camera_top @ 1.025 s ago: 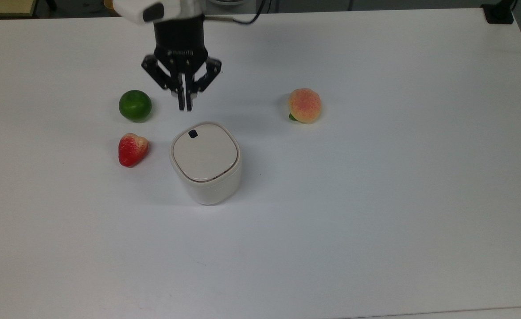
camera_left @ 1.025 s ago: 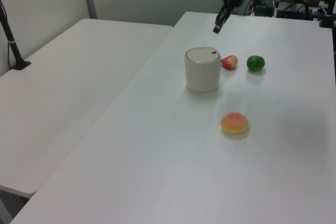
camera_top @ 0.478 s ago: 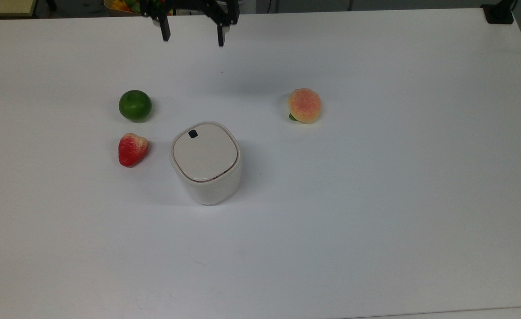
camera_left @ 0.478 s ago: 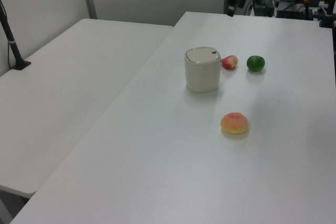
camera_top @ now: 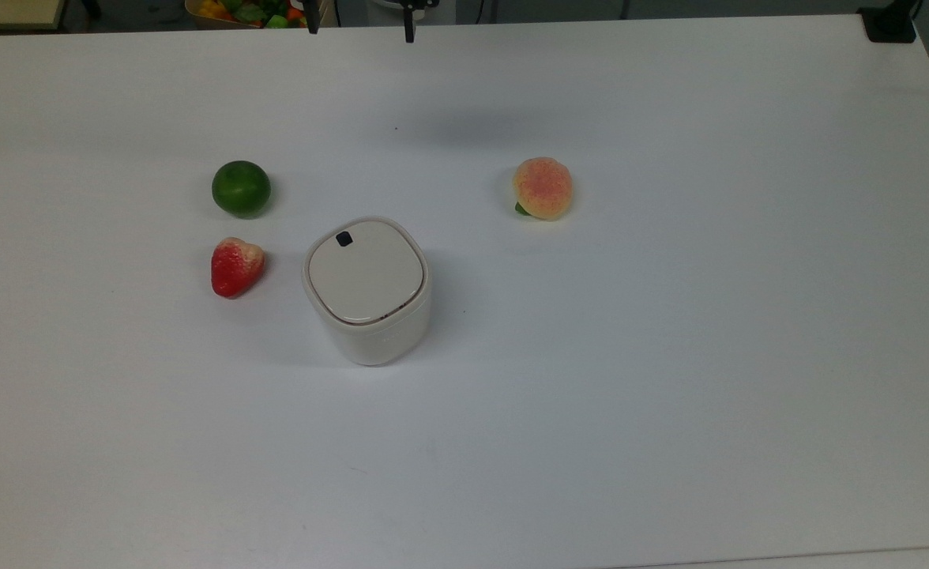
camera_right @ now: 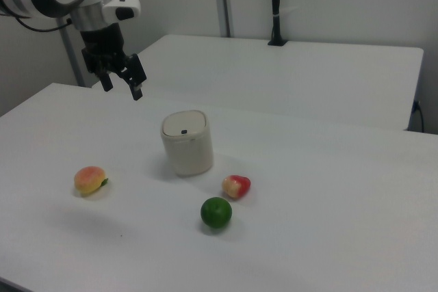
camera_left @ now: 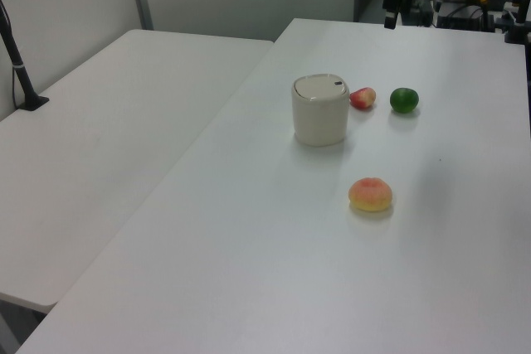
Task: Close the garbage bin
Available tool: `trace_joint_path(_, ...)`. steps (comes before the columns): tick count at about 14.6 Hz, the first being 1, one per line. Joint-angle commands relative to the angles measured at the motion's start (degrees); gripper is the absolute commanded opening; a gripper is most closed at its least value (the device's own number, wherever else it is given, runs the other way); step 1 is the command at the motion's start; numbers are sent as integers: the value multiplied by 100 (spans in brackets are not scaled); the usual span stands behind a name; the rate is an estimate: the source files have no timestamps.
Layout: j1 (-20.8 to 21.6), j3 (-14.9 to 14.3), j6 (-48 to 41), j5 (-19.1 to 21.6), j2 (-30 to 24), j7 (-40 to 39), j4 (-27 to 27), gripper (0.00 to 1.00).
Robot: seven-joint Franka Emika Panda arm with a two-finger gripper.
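Note:
The garbage bin (camera_top: pixel 370 316) is a small off-white tub standing on the white table (camera_top: pixel 670 356), left of centre in the top view. Its flat beige lid (camera_top: pixel 366 273) lies down on the rim, with the black tab (camera_top: pixel 344 239) at the far corner. My gripper (camera_top: pixel 360 24) hangs open high above the table's far edge, well clear of the bin, with nothing between its fingers. The right view has the gripper (camera_right: pixel 122 87) up and to the left of the bin (camera_right: pixel 187 143). In the left view the gripper (camera_left: pixel 406 4) is beyond the bin (camera_left: pixel 320 110).
A green lime (camera_top: pixel 241 189) and a red strawberry (camera_top: pixel 235 266) lie just left of the bin in the top view. A peach (camera_top: pixel 543 188) lies to its right. A bowl of fruit (camera_top: pixel 235 9) stands behind the table. A second table (camera_left: pixel 99 138) adjoins.
The gripper was shut just behind the bin's lid; it has since opened, risen and drawn back to the table's far edge. The bin and fruits have not moved.

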Motion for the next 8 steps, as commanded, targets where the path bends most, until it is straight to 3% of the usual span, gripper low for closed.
trace_joint_path(1, 222, -68, -94, -42, -66, 13, -54, 100)
trace_joint_path(8, 213, -68, -94, -69, -66, -48, -45, 100)
